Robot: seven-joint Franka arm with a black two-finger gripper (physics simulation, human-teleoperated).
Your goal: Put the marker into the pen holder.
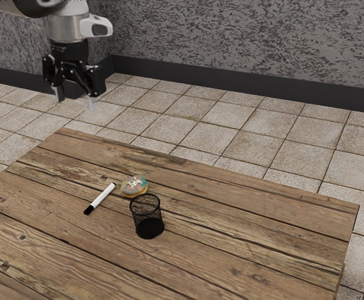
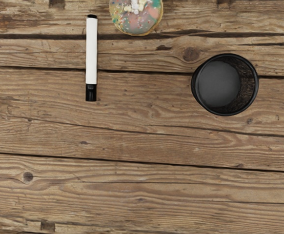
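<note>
- Hovering well above the table (image 1: 251, 250), gripper (image 1: 75, 101) has fingers spread apart, nothing between them.
- Marker (image 1: 101, 198) lies flat on the table, below the fingers and toward the exterior view's right; one arm, no nearer-arm choice.
- Long axis: larger black end away from donut (image 1: 134, 185), small black end close beside it.
- Pen holder (image 2: 225, 85) upright, off the marker's long side, mouth up, looks empty.
- Next move, likely: go down and over to the marker, close across the white barrel, not along it; later needs tipping upright for the holder.
</note>
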